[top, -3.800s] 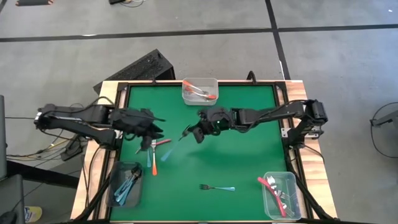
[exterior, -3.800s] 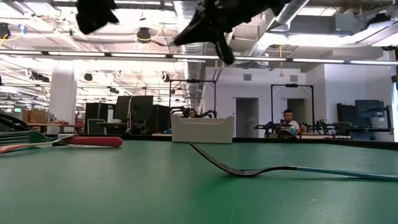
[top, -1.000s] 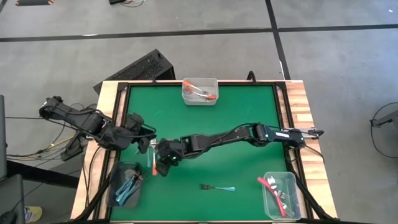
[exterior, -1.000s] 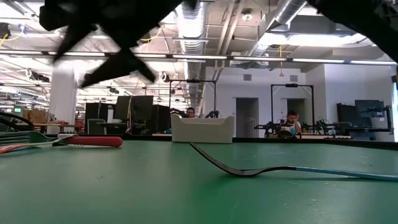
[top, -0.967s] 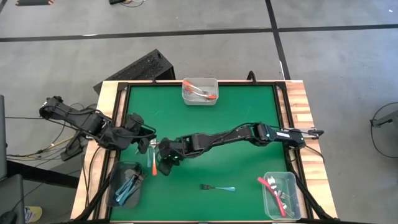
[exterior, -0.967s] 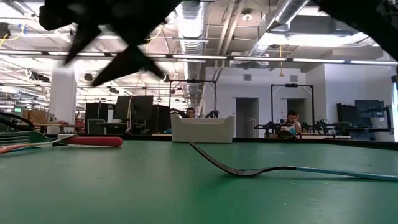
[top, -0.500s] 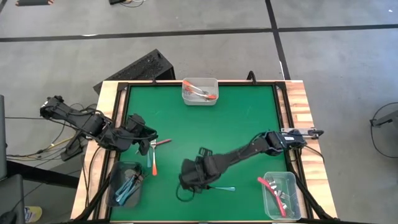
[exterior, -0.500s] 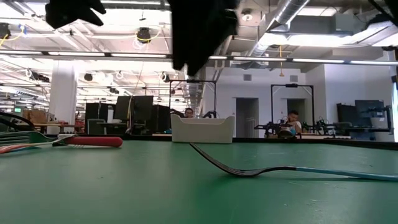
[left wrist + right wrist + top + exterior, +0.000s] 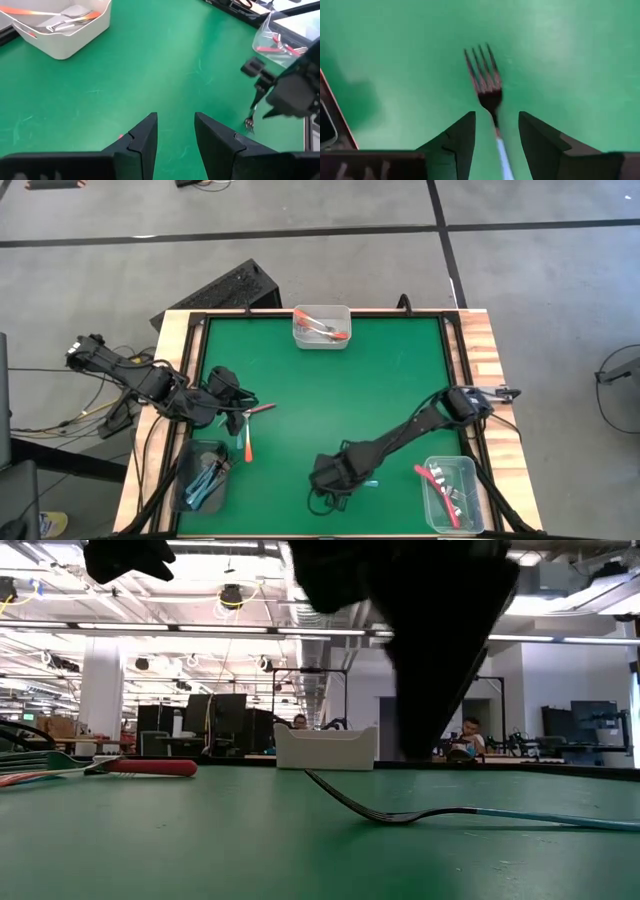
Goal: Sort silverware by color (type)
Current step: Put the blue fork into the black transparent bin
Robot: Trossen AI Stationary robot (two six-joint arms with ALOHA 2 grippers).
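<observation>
A blue-handled fork (image 9: 485, 75) lies flat on the green table (image 9: 390, 380) near its front edge, seen side-on in the low view (image 9: 450, 812). My right gripper (image 9: 496, 116) hangs over it, open, one finger on each side of the fork's neck and handle (image 9: 502, 155), apart from both. An orange-handled fork (image 9: 248, 442) and a red-handled fork (image 9: 263, 409) lie at the table's left. My left gripper (image 9: 238, 408) hovers beside them, open (image 9: 175, 116), with nothing between its fingers.
A white bin (image 9: 321, 327) with orange forks stands at the far edge. A bin (image 9: 203, 478) with blue forks sits at the near left, and a clear bin (image 9: 450, 492) with red forks at the near right. The table's middle is bare green.
My right gripper has swung from beside the orange fork at the table's left toward the near edge and the right, and now hangs over the blue fork. The forks on the table have kept their places.
</observation>
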